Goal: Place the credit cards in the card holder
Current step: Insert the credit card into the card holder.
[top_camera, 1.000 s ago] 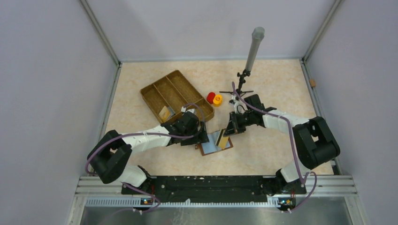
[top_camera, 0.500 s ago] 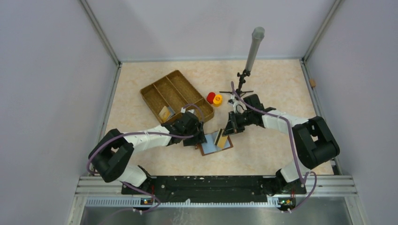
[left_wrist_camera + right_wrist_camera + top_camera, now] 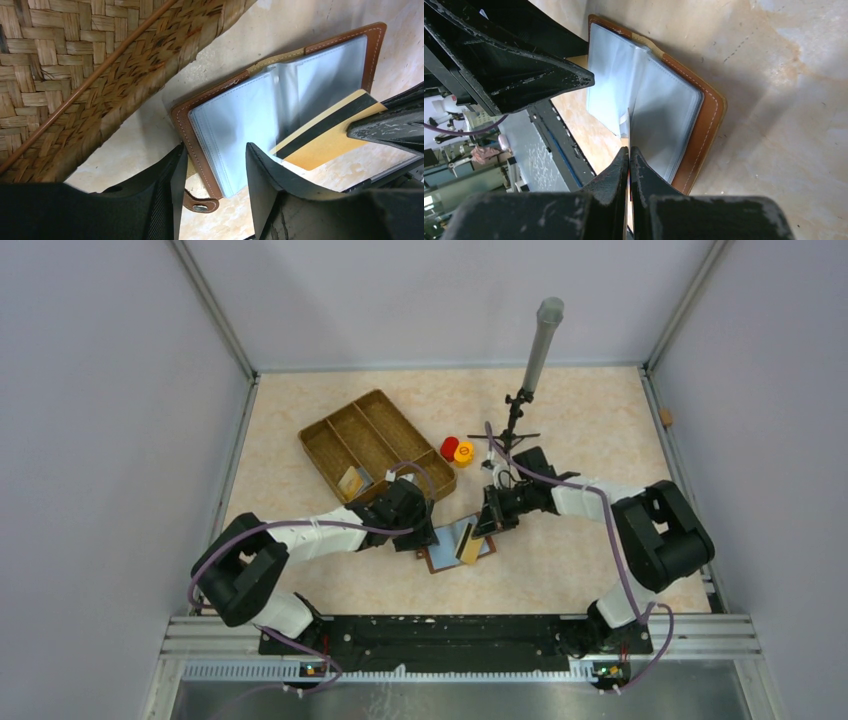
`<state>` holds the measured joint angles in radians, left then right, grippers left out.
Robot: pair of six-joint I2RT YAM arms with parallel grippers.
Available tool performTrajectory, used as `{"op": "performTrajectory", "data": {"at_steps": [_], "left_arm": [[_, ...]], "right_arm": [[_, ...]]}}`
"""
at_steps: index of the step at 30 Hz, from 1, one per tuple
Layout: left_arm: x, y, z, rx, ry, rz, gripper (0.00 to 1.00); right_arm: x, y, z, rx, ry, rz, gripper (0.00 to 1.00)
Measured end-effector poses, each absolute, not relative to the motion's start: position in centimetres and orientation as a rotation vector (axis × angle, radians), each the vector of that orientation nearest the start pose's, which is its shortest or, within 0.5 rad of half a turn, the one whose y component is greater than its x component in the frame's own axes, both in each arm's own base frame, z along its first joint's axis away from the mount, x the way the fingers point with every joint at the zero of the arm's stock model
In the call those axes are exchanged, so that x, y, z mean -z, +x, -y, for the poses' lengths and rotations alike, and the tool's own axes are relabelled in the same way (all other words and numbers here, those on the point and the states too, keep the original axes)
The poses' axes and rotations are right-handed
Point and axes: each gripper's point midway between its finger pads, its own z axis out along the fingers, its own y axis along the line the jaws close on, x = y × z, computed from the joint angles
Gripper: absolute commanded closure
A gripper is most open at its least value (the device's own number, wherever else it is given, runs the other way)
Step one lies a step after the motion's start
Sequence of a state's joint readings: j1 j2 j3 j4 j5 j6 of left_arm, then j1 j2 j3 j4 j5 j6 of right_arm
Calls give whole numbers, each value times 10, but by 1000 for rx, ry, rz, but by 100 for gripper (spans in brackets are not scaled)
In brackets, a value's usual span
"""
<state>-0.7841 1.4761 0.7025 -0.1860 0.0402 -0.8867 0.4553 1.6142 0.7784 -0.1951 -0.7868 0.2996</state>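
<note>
The brown card holder lies open on the table, its clear sleeves facing up. A yellow credit card with a black stripe is pinched edge-on in my right gripper, which is shut on it. The card's far end sits among the sleeves near the holder's fold. My left gripper stands astride the holder's near corner by the snap tab. Its jaws are half closed, with a gap still showing. The brown cover shows beyond the right fingers.
A divided wicker tray sits just left of the holder, its woven wall close to my left fingers; a small tan flat piece lies in it. Red and orange caps and a black stand with a grey tube are behind.
My left jaws have narrowed around the holder's corner. My right gripper has carried the yellow card a little left and lower, over the sleeves.
</note>
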Motion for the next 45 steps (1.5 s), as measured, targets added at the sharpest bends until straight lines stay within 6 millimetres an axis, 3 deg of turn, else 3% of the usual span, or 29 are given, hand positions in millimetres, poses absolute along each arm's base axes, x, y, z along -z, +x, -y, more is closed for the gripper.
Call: {"op": "performTrajectory", "data": {"at_steps": [14, 29, 38, 45], "left_arm": [[-29, 209, 266, 694, -126, -2663, 53], [-28, 212, 269, 713, -116, -2643, 57], [-28, 212, 268, 711, -117, -2642, 58], [-28, 212, 268, 709, -129, -2642, 57]], "right_arm": [[-33, 202, -261, -1315, -542, -2677, 100], [-21, 203, -276, -1338, -579, -2775, 100], [-19, 204, -276, -1317, -551, -2828, 70], [-30, 206, -276, -1241, -549, -2820, 49]]}}
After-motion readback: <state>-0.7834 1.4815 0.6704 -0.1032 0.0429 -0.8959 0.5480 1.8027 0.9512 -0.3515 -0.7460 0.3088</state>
